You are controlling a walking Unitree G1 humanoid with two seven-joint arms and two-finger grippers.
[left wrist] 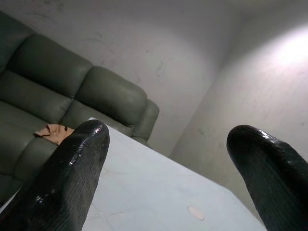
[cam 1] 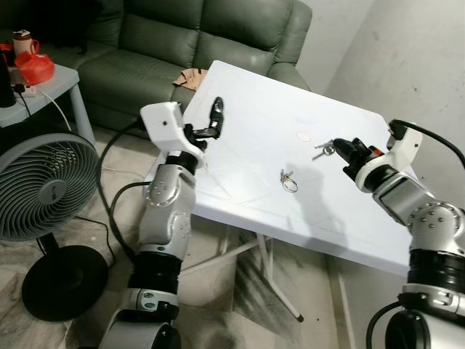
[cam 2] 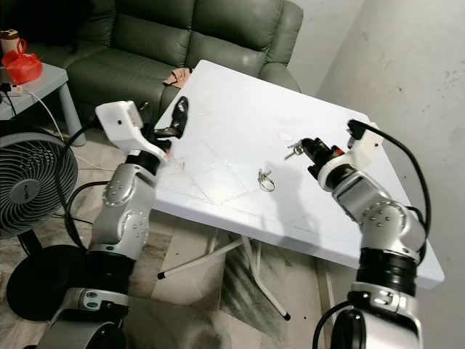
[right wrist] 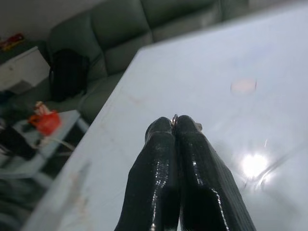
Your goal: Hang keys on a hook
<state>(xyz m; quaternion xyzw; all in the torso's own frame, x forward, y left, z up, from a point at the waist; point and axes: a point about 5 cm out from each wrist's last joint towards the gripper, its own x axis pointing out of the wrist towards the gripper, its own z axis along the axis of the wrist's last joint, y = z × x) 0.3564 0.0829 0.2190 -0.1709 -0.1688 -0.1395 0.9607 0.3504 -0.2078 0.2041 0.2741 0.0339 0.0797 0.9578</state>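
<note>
Keys point(cam 1: 324, 150), small and silvery on a ring, stick out from the tips of the right gripper point(cam 1: 337, 148), whose black fingers point(right wrist: 192, 159) are pressed together on them well above the white surface point(cam 1: 247, 94). The bunch points away from the gripper toward the robot's left, its long axis roughly level. In the right wrist view only a sliver of metal ring peeks out at the fingertips. A second small key ring point(cam 1: 288, 180) lies flat on the surface nearer the front edge. The left gripper point(cam 1: 216, 116) is raised over the surface's left edge, its fingers point(left wrist: 72, 178) spread wide, holding nothing.
</note>
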